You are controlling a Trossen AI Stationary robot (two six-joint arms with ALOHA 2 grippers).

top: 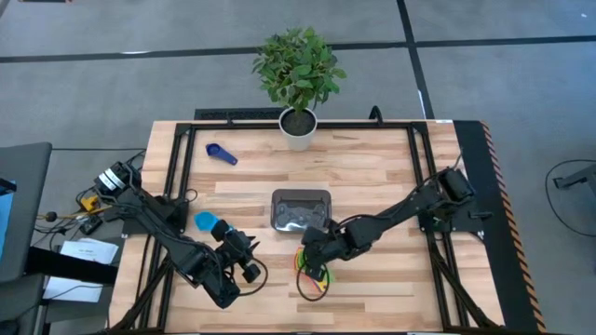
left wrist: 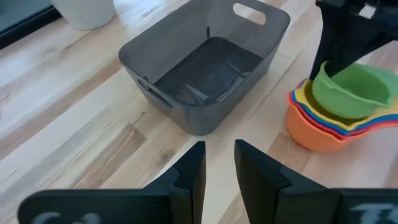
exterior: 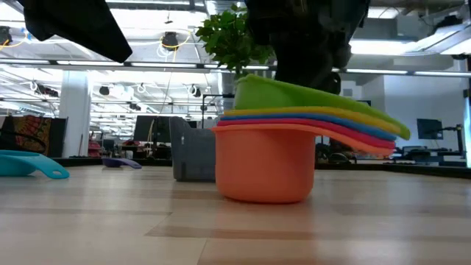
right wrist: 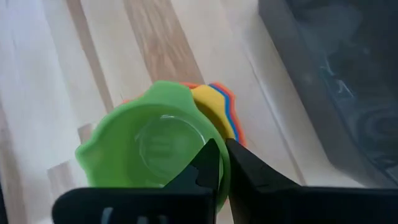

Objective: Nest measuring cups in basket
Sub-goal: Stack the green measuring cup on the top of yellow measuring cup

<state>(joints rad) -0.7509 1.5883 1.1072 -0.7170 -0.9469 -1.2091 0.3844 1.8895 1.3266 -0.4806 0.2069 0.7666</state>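
Note:
A nested stack of measuring cups (exterior: 265,165), orange at the bottom with red, blue and yellow above it, stands on the table in front of the dark grey basket (top: 300,209). The green cup (right wrist: 143,149) sits tilted on top of the stack. My right gripper (right wrist: 224,163) is down on the stack and shut on the green cup. A light blue cup (top: 207,221) lies left of the basket, and a dark blue cup (top: 221,154) lies farther back on the left. My left gripper (left wrist: 219,167) hovers near the light blue cup, slightly open and holding nothing, facing the basket (left wrist: 205,68). My right gripper pinches the green cup's rim (right wrist: 208,134) on the side toward the basket, with one finger (right wrist: 208,168) inside the bowl and the other (right wrist: 255,177) outside. The fingers come from above, slanting down. The cup rests tilted in the stack, its handle (exterior: 368,118) sticking out sideways.
A white pot with a green plant (top: 298,126) stands at the far edge behind the basket. Black frame rails (top: 182,177) run along the table's left and right sides. Bare wood lies in front of the stack and to the right of the basket.

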